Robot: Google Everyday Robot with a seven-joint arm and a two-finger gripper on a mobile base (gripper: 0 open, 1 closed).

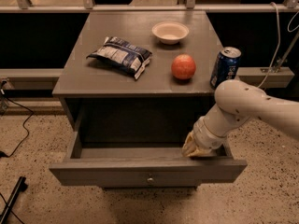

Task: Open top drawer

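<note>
Top drawer (pixel 117 170) stands well out toward the near side, 1 knob (pixel 150 179) at front centre. My gripper (pixel 198 148) sits at its right end, just behind the front panel; it's shut, can't tell if it's holding anything. On the cabinet top (pixel 93 73): 1 bag (pixel 120 56), 1 bowl (pixel 170 31), 1 red fruit (pixel 183 66), 1 can (pixel 225 66)

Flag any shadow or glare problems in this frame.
Camera view: the cavity behind the pulled-out top drawer sits in deep shadow. Camera view: the end effector, just inside the drawer's front right corner, reads pale against that dark. Camera view: soft highlights on the soda can and apple, no harsh glare.
</note>
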